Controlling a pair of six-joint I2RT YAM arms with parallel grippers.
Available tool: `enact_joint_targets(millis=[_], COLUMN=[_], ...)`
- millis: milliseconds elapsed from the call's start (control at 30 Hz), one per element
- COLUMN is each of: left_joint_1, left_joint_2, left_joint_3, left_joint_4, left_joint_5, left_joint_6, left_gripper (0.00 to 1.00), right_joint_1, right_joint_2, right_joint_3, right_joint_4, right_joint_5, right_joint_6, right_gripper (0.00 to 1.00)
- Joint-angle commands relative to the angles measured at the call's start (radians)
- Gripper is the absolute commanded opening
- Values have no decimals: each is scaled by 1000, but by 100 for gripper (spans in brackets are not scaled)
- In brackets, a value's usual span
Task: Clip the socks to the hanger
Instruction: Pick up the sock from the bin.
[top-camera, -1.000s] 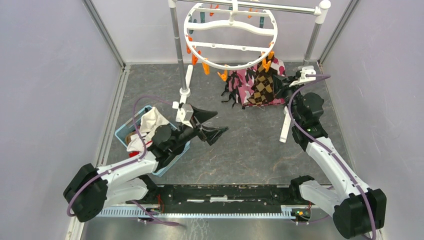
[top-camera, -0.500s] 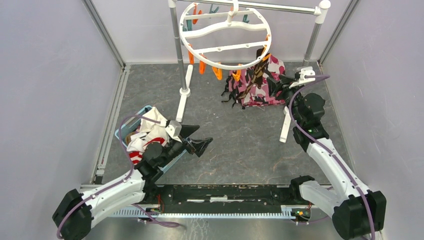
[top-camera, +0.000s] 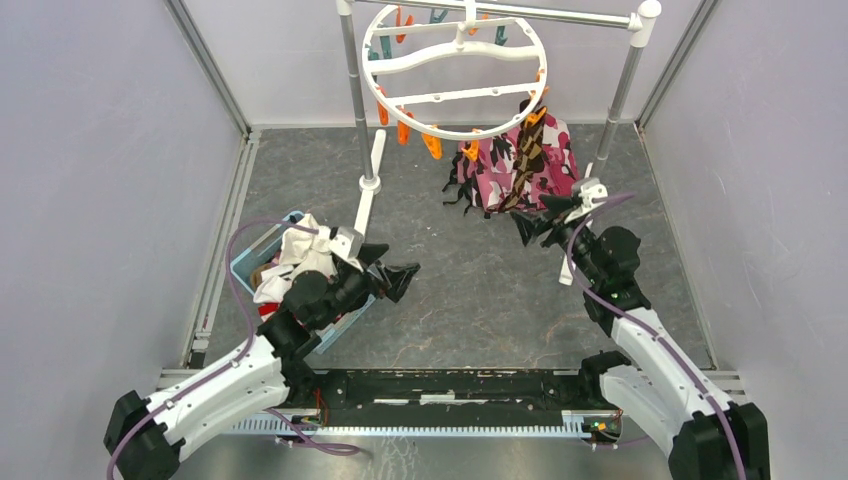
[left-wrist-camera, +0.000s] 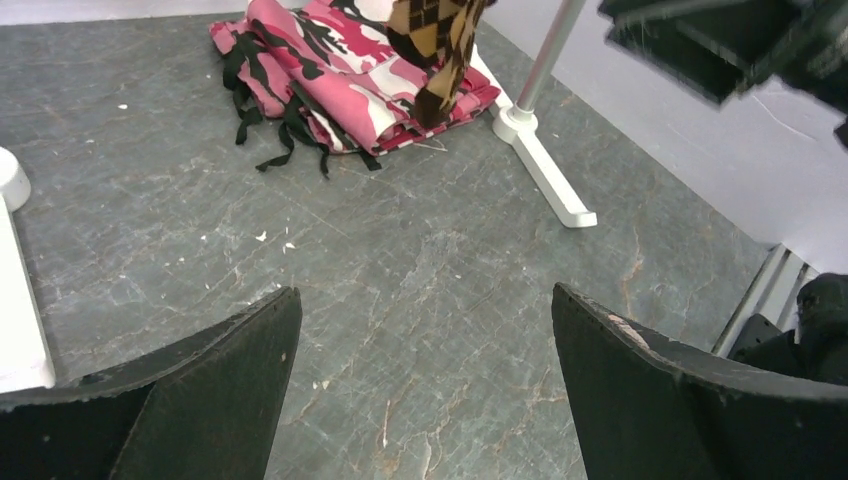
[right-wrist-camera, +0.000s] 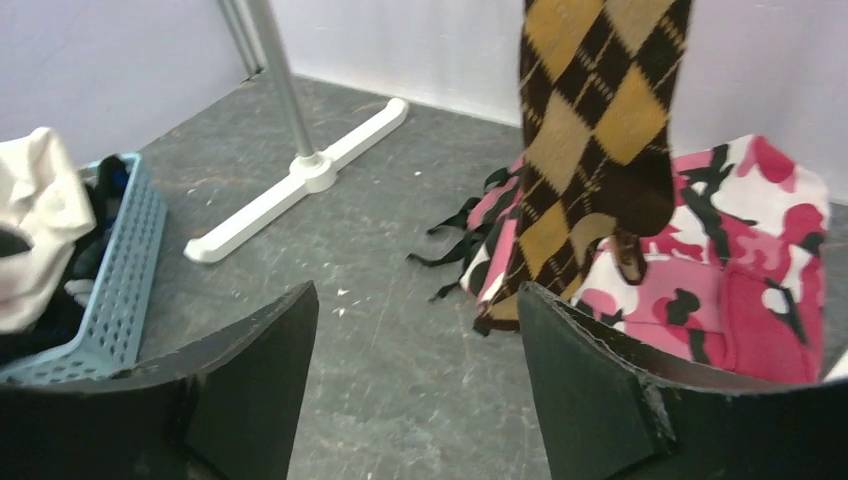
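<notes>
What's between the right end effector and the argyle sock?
Nothing but bare floor, as the right wrist view shows; the open end effector faces the sock hanging in front of the camouflage cloth.

Argyle sock (right-wrist-camera: 590, 120) upper end cut off.

left arm (top-camera: 225, 385) and right arm (top-camera: 655, 350) share white link shells and bulky black joint housings. a thin purple cable (top-camera: 229, 275) loops along each. a small white block (top-camera: 345, 243) sits at each wrist. the jaws are matte black wedge-shaped plates, edges scuffed pale.
</notes>
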Motion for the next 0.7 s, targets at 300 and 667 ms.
enact_joint_targets(millis=[300,667], left_joint_1=[342,498], left_joint_2=[106,177], left_joint_3=[270,586], left_joint_4=[-209,-859], left_joint_5=[360,49], left_joint_6=[-294,-102], left_gripper=[98,85], right_joint_1=[59,75], right_joint_2=[-270,-291], right_joint_3=[-284,-361], right_joint_4=[58,90], right_joint_5=[-140,-116], right_joint_6=[-43,-25], right_gripper=[91,91])
